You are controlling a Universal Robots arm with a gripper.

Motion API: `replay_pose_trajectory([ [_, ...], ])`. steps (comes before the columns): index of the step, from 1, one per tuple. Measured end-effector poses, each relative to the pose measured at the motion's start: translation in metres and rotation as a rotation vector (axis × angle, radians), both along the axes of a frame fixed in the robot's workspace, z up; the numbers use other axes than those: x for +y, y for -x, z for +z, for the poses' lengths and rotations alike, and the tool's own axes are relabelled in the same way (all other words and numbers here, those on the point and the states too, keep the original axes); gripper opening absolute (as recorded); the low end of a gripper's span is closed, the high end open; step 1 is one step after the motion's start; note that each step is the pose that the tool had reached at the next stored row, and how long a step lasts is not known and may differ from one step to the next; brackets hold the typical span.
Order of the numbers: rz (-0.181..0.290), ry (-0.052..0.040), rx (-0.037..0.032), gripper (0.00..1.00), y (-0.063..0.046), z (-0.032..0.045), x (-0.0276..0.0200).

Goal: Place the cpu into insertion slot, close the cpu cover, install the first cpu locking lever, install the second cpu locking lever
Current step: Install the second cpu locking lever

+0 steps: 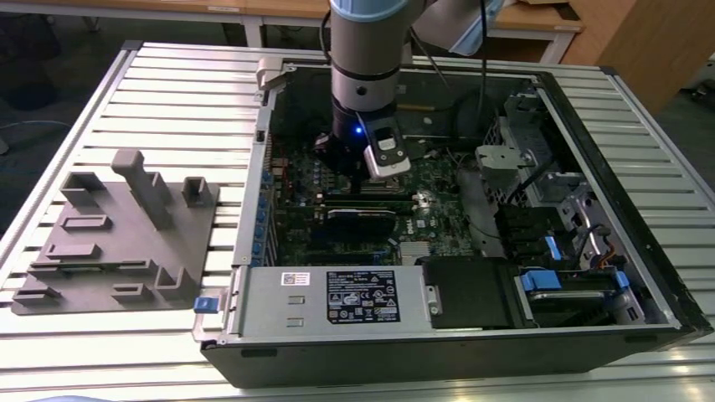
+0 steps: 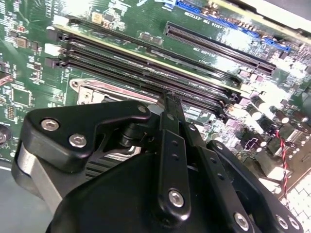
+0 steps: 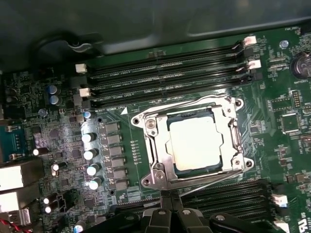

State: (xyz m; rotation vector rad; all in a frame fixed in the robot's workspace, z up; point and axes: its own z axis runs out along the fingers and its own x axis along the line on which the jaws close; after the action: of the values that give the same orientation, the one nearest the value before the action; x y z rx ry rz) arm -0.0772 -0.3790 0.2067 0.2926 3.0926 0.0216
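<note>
a: start at the exterior view's left. what's there?

b: a grey moulded fixture lying on the slatted table, just beside the open computer case. to its right, inside the case, is the green motherboard, and the arm comes straight down over it.

a: and the gripper?

b: the gripper hangs low above the board. in both wrist views its two black fingers stand pressed together, with nothing between them. the tips sit at the socket's edge, touching or just over a thin lever that runs along that side. i can't tell which of the two.

a: where is the cpu?

b: in the first wrist view the cpu lies flat in the insertion slot, its pale metal top showing through the cut-out. the cpu cover is down over it, framing the chip on all sides.

a: what flanks the socket?

b: long black memory slots on one side and more of them on the other. a row of silver-topped capacitors stands near the socket. further right in the exterior view are the drive bays with blue tabs.
</note>
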Motion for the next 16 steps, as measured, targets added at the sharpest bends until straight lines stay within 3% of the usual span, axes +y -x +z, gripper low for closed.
replay_pose_trajectory([
  [16, 0.0, -0.0002, -0.0001, 0.11, 0.006, -0.0022, 0.0001],
])
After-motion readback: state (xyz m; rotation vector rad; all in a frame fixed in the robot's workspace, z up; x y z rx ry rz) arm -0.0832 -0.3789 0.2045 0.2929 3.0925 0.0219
